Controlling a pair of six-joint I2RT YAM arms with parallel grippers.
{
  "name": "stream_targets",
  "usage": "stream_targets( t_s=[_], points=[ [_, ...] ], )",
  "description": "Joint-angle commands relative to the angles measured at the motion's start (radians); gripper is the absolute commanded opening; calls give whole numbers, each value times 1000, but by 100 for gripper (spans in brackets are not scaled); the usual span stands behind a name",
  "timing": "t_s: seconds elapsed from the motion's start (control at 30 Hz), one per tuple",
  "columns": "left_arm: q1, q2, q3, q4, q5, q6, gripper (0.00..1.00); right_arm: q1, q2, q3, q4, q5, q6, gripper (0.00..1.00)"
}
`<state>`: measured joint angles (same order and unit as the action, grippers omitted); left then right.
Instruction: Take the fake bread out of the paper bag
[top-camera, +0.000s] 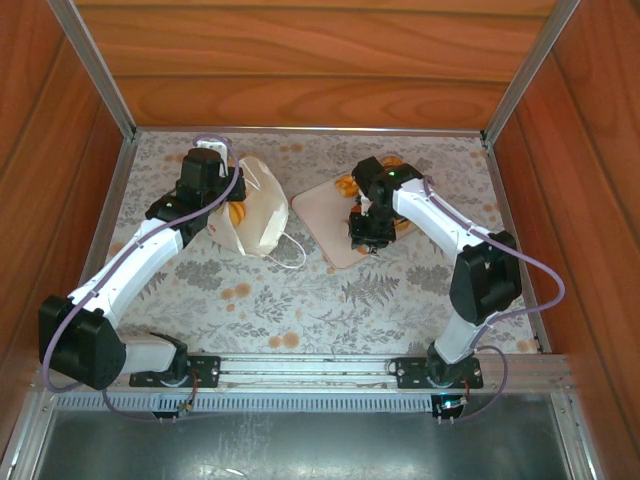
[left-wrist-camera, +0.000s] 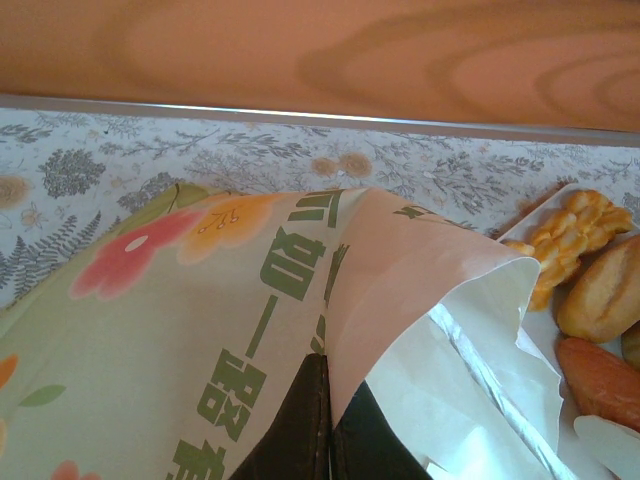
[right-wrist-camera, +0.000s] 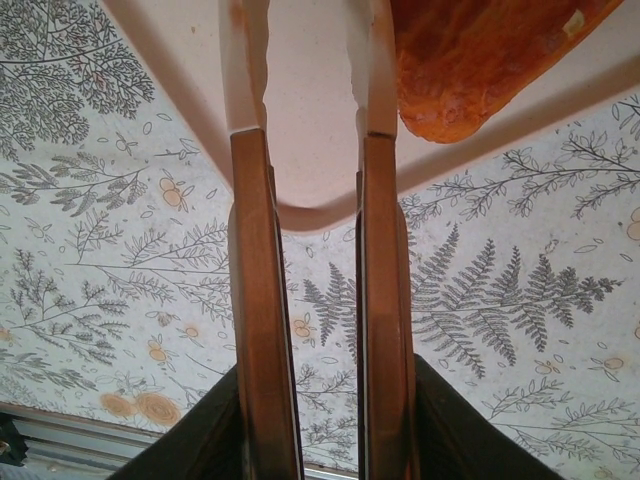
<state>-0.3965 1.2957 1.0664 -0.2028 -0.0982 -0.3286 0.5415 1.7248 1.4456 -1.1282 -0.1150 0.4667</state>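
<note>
left fingers (left-wrist-camera: 300, 440): closed tight, pinching the edge of the white paper carrier bag with green lettering (left-wrist-camera: 250, 330) | right fingers (right-wrist-camera: 262, 330): narrowly parted, empty, over a corner of the beige square tray (right-wrist-camera: 310, 130) | glossy golden-orange toy pastries (left-wrist-camera: 572, 235): on the tray, beside the bag | floral tabletop (right-wrist-camera: 120, 250): under both

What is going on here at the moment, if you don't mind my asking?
The left claw is pinched shut on the rim of the paper bag, which is held up over the floral table with its open mouth toward the beige tray. Several pieces of the fake bread already sit on that tray. The right claw hangs over the tray's corner, jaws slightly apart and holding nothing, beside an orange pastry.
</note>
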Motion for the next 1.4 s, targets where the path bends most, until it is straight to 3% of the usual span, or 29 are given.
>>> stream_targets(
  t_s=[0.0, 0.37, 0.67, 0.93, 1.37],
  points=[
    [4, -22, 2, 17, 22, 38, 0, -6, -44, -12, 16, -57, 5, 38],
    [4, -26, 8, 6, 61, 144, 0, 26, -288, -27, 113, -205, 44, 39],
    [4, 20, 50, 9, 84, 154, 0, 161, -353, 9, 151, -216, 81, 41],
    [1, 70, 86, 31, 149, 151, 0, 293, -232, 69, 227, -208, 79, 42],
    [-5, 11, 39, 36, 229, 190, 0, 348, 91, 300, 200, -15, 59, 43]
  ],
)
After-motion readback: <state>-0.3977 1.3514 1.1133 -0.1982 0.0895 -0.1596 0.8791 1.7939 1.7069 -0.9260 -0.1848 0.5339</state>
